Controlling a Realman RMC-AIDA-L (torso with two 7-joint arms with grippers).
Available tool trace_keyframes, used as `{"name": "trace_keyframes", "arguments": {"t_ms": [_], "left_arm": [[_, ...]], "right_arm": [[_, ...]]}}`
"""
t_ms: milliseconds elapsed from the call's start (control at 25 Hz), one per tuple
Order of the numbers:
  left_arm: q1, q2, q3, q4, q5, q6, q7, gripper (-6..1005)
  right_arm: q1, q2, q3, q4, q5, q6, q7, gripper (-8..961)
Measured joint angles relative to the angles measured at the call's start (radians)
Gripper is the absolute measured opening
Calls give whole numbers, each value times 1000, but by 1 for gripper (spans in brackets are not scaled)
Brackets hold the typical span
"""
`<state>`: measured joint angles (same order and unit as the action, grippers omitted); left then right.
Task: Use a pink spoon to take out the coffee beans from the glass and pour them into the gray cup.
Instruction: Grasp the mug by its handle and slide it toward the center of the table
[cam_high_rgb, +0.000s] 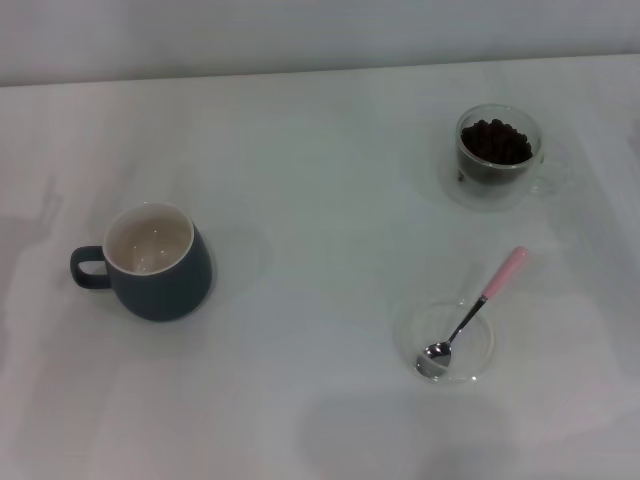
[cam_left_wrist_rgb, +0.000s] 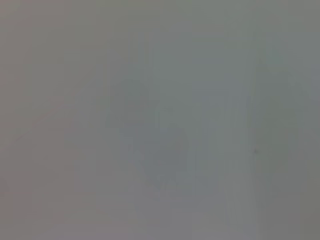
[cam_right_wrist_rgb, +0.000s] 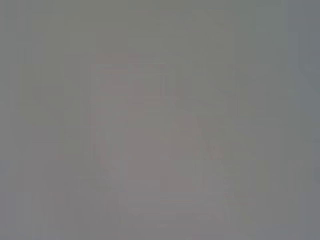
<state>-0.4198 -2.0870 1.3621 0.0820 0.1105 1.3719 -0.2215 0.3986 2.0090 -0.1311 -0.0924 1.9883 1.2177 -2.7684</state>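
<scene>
**Spoon on saucer, no gripper in sight**

Spoon (cam_high_rgb: 471, 312): 1, lying on a flat clear saucer (cam_high_rgb: 485, 355) at the near right of the table (cam_high_rgb: 320, 150). Silver bowl down in the dish, toward the near edge; pink handle runs up and away to the right, its tip past the saucer rim. Open tabletop all round the saucer, incl. the near strip in front of it.

Cup (cam_high_rgb: 160, 262): 1, mid-left, upright, loop handle pointing to the robot's left, cream inside looks bare. Well apart from the spoon w/ a wide bare stretch between them.

Glass (cam_high_rgb: 497, 155): 1, far right, upright, beyond the saucer and clear of it. Beans (cam_high_rgb: 495, 142): one dark heap inside, filling most of it; too many to count. Room behind it up to the table's far edge, where the wall begins.

Grippers: neither the left nor the right one shows in the head view, and both wrist views give only a blank grey field. Both are wide open, but can't tell where they sit rel. to the spoon.
</scene>
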Motion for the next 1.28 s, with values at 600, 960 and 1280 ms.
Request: {"name": "trace_keyframes", "arguments": {"t_ms": [600, 960, 1280], "left_arm": [[1, -3, 4, -1, -26, 8, -4, 740], [90, 2, 7, -3, 43, 61, -131, 741], [193, -1, 8, -16, 154, 96, -172, 741]], "right_arm": [[7, -3, -3, -18, 0, -13, 10, 870], [16, -1, 0, -14, 0, -14, 23, 871], [19, -3, 1, -46, 13, -54, 19, 871]]}}
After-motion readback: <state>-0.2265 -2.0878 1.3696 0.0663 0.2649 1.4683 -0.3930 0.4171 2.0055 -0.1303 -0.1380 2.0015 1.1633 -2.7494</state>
